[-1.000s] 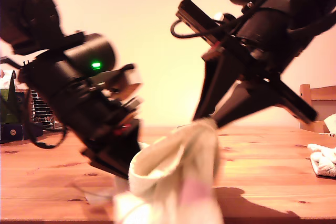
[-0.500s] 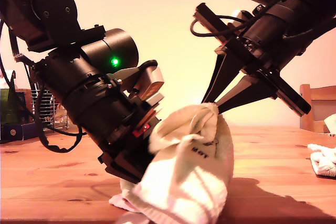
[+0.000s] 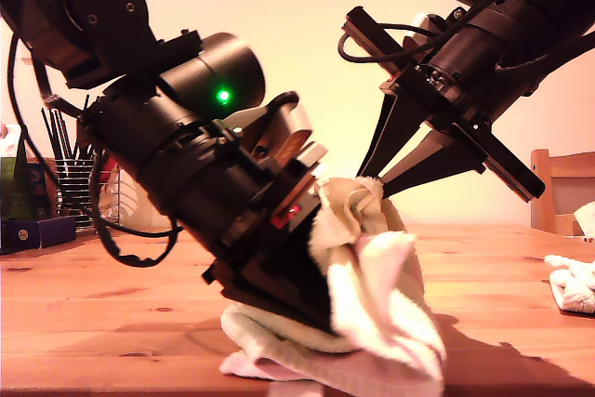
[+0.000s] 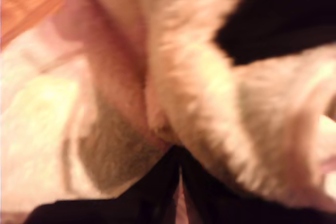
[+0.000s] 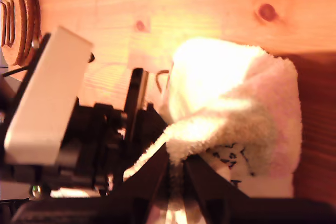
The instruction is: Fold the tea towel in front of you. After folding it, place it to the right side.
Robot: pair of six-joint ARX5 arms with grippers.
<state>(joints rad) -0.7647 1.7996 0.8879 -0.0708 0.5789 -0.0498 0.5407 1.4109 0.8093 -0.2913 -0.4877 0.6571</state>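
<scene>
1. Exterior view — both arms are holding the tea towel point(image 3: 372, 276), bunched above the bench point(image 3: 112, 313); fold underway.
2. First wrist view — my first gripper point(image 4: 178, 174) clenched on towel.
3. Second wrist view — my second gripper point(image 5: 176, 169) pinching its edge

- My first gripper point(image 4: 178, 156) is clamped tight on a fold of the tea towel point(image 3: 381, 295), jaws pressed together with no gap.
- In the exterior view its arm point(image 3: 177, 155) slants in from 10 o'clock toward the centre, wrist pitched down, a green light lit on the housing.
- My second gripper point(image 3: 383, 181) pinches the towel's top edge, fingers meeting at a point.
- Its arm point(image 3: 483, 34) descends from 2 o'clock in the exterior view, wrist tilted steeply down.
- The two grippers sit close together, tips apart.
</scene>
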